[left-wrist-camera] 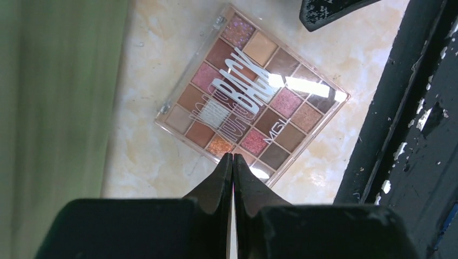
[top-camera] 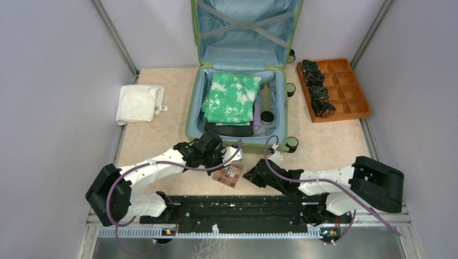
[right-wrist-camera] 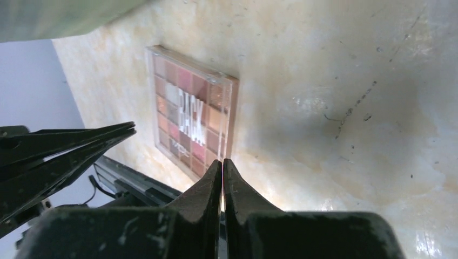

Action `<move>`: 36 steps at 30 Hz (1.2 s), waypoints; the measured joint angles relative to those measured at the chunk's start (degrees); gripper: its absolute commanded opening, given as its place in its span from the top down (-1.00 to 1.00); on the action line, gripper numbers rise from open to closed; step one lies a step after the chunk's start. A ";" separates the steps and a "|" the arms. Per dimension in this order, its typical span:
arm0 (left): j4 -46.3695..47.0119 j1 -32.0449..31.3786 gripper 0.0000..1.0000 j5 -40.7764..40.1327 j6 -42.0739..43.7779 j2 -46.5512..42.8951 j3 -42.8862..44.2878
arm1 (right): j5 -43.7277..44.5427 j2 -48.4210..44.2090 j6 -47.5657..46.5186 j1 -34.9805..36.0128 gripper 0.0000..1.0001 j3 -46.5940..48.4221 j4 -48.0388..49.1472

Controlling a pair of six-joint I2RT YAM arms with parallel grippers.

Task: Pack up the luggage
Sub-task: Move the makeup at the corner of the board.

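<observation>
**Plainly: both grippers closed and empty at a palette, luggage open beyond**

Up close, the left gripper (left-wrist-camera: 233, 157) has its fingers pressed together with nothing between them. Its tips sit over the near edge of an eyeshadow palette (left-wrist-camera: 251, 94), and whether they touch it cannot be told. The right gripper (right-wrist-camera: 222, 162) is likewise closed and empty, with its tips at the palette's edge.

The wrist views show the palette's clear lid, its white "BACK" lettering and its squares of pink, tan and brown. Each also catches the other gripper's dark tip: at 1 o'clock in the left view, at 9 o'clock in the right. From above, the palette is a small square on the desk (top-camera: 162, 140) between the two grippers.

The top view shows the luggage (top-camera: 232, 54), at 12 o'clock from the grippers. It lies open with its lid upright. Inside are a green-and-white cloth (top-camera: 232, 97) and, at its 3 o'clock, an olive tube (top-camera: 265, 100). The left arm's wrist overlaps the near rim.

A white towel (top-camera: 139, 103) lies at 10 o'clock and an orange tray (top-camera: 351, 89) at 2 o'clock. A black rail (top-camera: 237, 210) runs at 6 o'clock.
</observation>
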 measured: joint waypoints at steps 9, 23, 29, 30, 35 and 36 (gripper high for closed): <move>-4.15 0.07 -0.42 -4.66 1.38 -2.73 3.10 | 4.15 -5.79 -4.20 -0.02 -0.63 0.76 -9.51; -4.96 -0.09 -0.96 -3.32 14.19 -9.22 -10.25 | 4.85 1.29 -20.09 -7.19 -0.57 7.17 -6.82; -0.98 -0.33 -0.48 -1.92 14.82 -7.63 -10.84 | 3.02 7.50 -24.28 -8.13 -0.40 10.01 -0.50; -0.26 -0.44 -0.44 -1.64 14.84 -7.13 -10.80 | 2.19 8.44 -24.57 -7.98 -0.37 10.19 1.01; 1.97 -0.79 -0.26 -0.33 14.84 -4.96 -10.19 | -0.07 11.41 -24.76 -6.91 -0.19 10.16 6.64; 2.12 -0.90 -0.21 -0.11 14.80 -4.79 -10.14 | 0.15 11.89 -24.79 -6.47 -0.14 10.16 7.37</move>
